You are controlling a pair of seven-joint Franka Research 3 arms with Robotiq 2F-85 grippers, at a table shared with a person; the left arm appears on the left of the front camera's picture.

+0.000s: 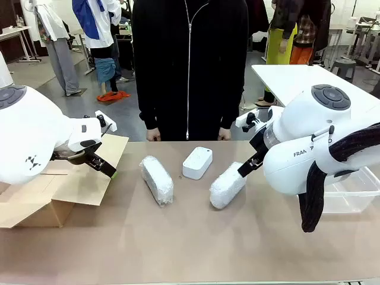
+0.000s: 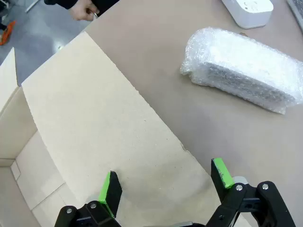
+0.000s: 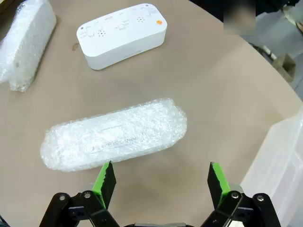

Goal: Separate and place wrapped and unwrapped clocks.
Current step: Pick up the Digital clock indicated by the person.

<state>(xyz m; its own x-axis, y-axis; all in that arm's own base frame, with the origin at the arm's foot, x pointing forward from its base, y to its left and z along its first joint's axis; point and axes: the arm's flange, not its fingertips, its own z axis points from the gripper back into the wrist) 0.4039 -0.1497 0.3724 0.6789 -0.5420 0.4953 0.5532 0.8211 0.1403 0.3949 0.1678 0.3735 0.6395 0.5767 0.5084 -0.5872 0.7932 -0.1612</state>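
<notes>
The left wrapped clock [image 1: 157,180] and the right wrapped clock [image 1: 227,185] are sheathed in whitish, translucent bubble wrap, pimpled and faintly shiny. The bare clock [image 1: 197,162] is smooth white plastic with a soft sheen. The table [image 1: 178,249] looks matt brown, the cardboard box [image 1: 59,196] dull and papery, and the bin [image 1: 356,199] is clear plastic, glossy.

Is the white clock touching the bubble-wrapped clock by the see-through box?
Apart. In the right wrist view, a strip of bare table lies between the white clock and that bubble-wrapped clock.
</notes>
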